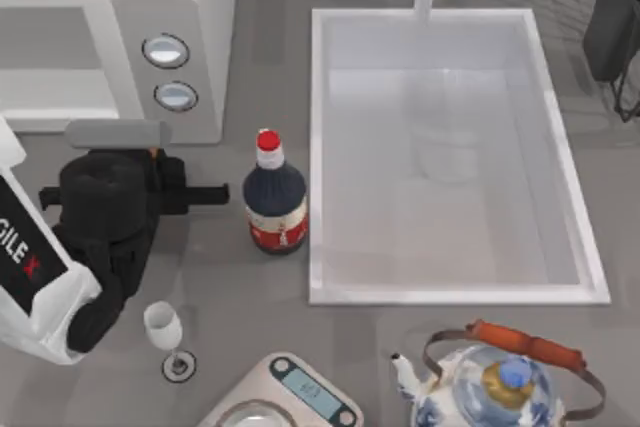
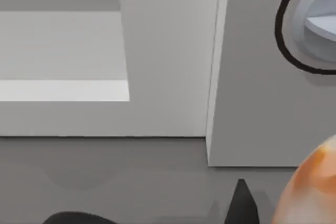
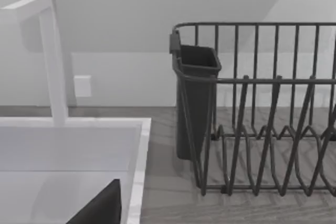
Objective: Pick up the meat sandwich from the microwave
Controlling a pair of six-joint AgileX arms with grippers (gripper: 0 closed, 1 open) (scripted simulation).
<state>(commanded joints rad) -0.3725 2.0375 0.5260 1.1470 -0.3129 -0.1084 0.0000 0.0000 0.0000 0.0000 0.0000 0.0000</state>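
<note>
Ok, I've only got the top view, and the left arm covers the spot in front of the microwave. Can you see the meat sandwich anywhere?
Observer: Yes. The left wrist view has the meat sandwich, orange-brown with whitish patches, close to the camera.
Operator: Inside the cavity?
Observer: It looks not. It shows nearer the camera than the microwave front, below the dial panel rather than in the opening.
Operator: And the right arm?
Observer: Its wrist view looks past the sink corner at a dish rack with a dark cutlery holder.
</note>
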